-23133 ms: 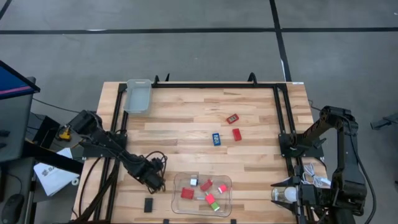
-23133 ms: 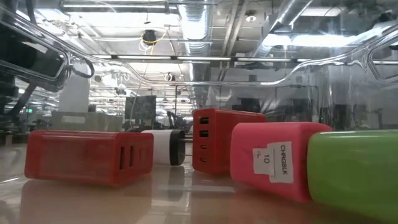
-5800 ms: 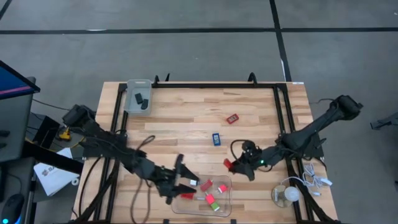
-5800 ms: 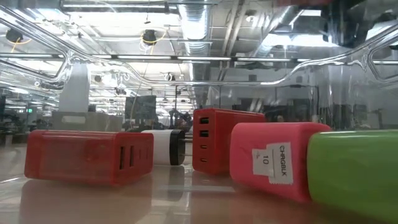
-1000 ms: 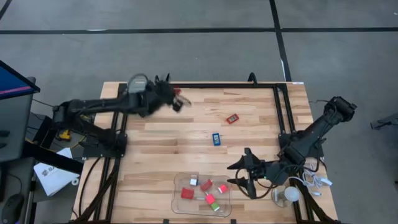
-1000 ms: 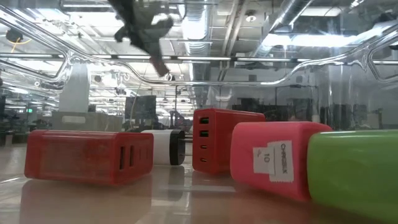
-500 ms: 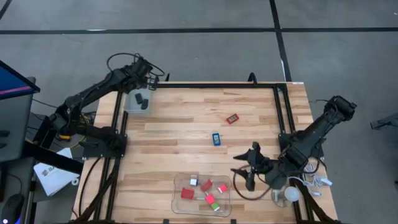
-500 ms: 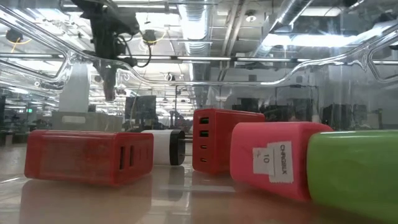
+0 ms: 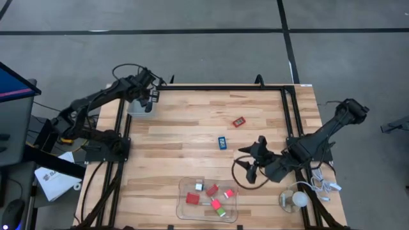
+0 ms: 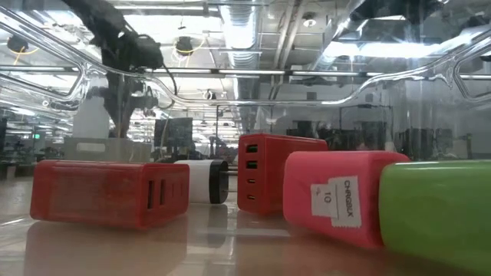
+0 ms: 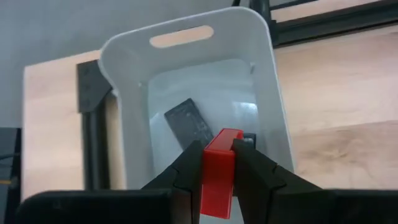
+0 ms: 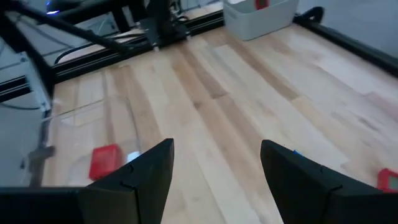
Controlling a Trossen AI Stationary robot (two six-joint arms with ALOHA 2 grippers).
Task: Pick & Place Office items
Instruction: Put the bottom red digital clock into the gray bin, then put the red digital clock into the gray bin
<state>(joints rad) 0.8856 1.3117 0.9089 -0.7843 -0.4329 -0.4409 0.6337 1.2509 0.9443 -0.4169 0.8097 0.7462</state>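
The left tool (image 11: 217, 163) is clamped on a red block (image 11: 219, 168) and hangs right above the white bin (image 11: 122, 112) at the far left corner of the counter (image 9: 192, 128), where a flat black piece (image 11: 189, 123) already lies just beneath the block. If the tool lets go while off-centre, the block could strike the bin's rim or bounce off the black piece and land outside. The right tool (image 12: 214, 165) hovers with its fingers spread wide and empty; the blue piece (image 9: 222, 142) lies just ahead of it, and a hasty descent could nudge that piece away instead of straddling it.
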